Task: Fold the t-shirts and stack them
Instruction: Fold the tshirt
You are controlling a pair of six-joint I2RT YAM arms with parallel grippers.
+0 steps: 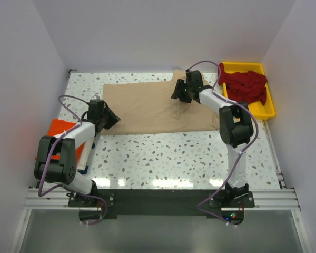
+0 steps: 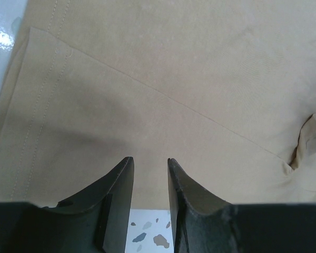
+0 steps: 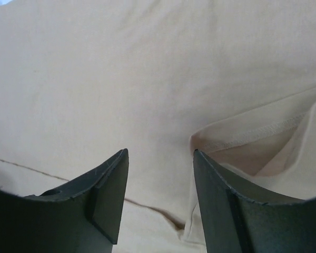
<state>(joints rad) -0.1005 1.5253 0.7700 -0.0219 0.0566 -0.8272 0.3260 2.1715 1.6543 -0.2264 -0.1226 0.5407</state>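
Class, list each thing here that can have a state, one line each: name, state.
beige t-shirt: spread flat, one layer folded over.
orange t-shirt: flat, partly under the left arm.
dark red t-shirts: crumpled in the yellow tray.
left pincer: open narrowly, empty, at the beige t-shirt's edge.
right pincer: open, empty, over the beige t-shirt.

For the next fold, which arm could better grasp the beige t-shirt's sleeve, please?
Likely right: right gripper hangs open over the sleeve hem; left gripper sits at the t-shirt's left edge.
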